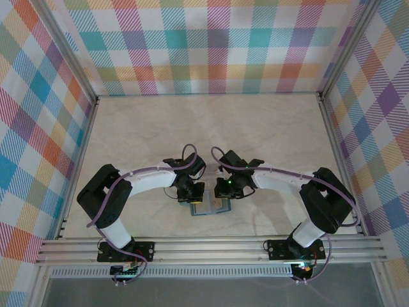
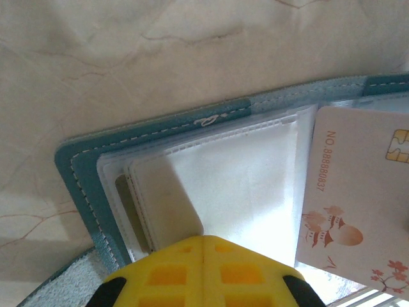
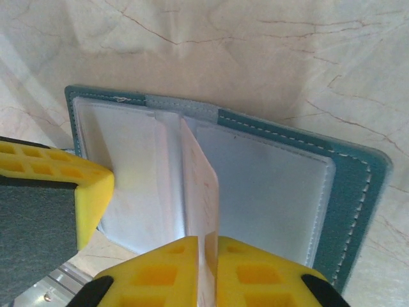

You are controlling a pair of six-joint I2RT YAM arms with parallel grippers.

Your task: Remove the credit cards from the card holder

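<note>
The card holder (image 1: 211,208) lies open on the counter (image 1: 255,128), close to the near edge and about midway between its left and right sides. Both arms bend inward over it. Its teal outer cover faces down, showing as a stitched border (image 2: 83,166) around a stack of clear plastic sleeves (image 2: 243,179).

The left end effector (image 2: 203,246) is clenched, its yellow fingers pressed together with nothing visible between them. It sits low over the left-hand sleeves at the holder's near side. Whether it touches the plastic cannot be told.

The right end effector (image 3: 206,249) grasps the whitish-pink card (image 3: 203,192) between its yellow fingers. The card stands on edge, rising roughly from the holder's centre fold, with a sleeve page on either side. In the left wrist view the same card (image 2: 358,192) shows its face: a printed number along one side, a gold chip (image 2: 401,144) at the right border and small reddish drawings lower down. Its lower part seems to overlap the sleeves, but how much remains tucked in a pocket cannot be told.
</note>
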